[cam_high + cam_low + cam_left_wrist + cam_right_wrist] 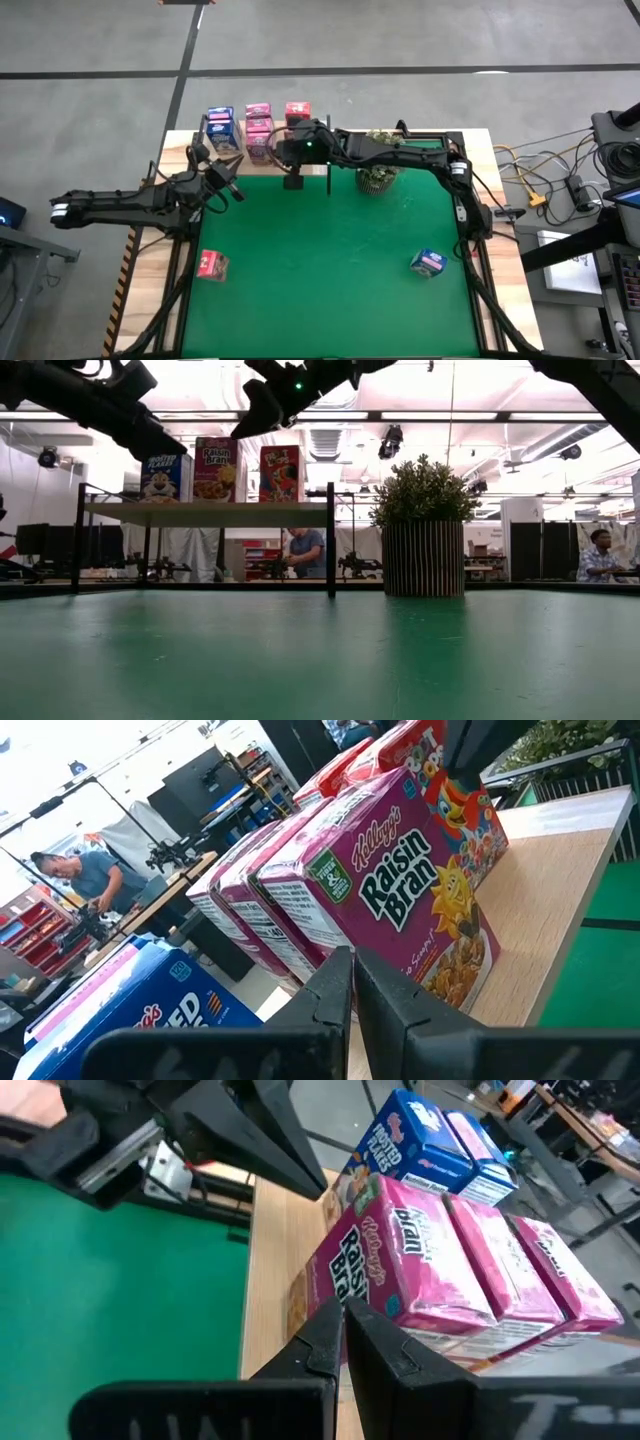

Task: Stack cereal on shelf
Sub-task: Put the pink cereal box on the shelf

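Note:
On the pale wood shelf (345, 150) at the table's far side stand cereal boxes: a blue one (220, 128), pink ones (258, 128) and a red one (297, 112). A red box (212, 265) and a blue box (428, 263) lie loose on the green mat. My right gripper (342, 1318) is shut, reaching along the shelf from the right to the pink Raisin Bran box (420, 1260). My left gripper (352, 965) is shut, hovers near the shelf's left end and points at the boxes (400, 890) without touching them. My right gripper's shut fingertips (330, 1325) stand at the near top edge of the pink Raisin Bran box (360, 1295), coming slanting down from the table's right. I cannot tell whether they touch it. The box stands upright on the shelf.
A potted green plant (378, 175) stands on the mat under the right arm, beside the shelf's black upright (330, 540). The green mat (330, 270) lies broad in front of the shelf. People show in the room beyond the table.

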You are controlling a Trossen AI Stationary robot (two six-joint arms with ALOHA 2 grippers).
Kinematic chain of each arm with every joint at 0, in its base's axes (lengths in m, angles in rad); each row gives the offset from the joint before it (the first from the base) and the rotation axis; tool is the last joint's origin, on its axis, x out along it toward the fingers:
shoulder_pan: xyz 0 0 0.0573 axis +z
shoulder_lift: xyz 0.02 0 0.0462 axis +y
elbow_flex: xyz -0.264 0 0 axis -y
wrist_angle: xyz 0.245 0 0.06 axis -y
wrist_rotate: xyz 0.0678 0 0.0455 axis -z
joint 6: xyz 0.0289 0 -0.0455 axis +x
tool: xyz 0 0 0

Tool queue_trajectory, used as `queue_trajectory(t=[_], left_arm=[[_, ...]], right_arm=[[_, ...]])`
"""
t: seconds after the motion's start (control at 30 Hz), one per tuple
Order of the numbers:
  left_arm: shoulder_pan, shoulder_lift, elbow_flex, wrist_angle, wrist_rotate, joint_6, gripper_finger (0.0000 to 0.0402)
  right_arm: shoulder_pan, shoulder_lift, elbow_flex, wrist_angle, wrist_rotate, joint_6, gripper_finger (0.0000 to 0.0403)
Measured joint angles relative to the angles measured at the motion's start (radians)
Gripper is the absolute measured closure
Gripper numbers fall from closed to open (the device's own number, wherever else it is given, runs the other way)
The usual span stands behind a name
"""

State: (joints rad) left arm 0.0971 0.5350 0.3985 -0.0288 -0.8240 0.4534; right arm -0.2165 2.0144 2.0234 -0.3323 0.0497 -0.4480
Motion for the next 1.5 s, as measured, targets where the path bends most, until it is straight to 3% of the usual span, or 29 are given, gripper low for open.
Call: queue_trajectory(t=[0.3,1.5], left_arm=[[0.000,0.000,-0.001,0.000,0.000,0.001,0.0402],[0.000,0.018,-0.002,-0.004,0.003,0.002,0.0402]], right_arm=[[-0.010,0.000,-0.030,0.087,-0.006,-0.025,0.0394],[-0.029,0.000,-0.032,0.052,0.005,-0.060,0.0394]])
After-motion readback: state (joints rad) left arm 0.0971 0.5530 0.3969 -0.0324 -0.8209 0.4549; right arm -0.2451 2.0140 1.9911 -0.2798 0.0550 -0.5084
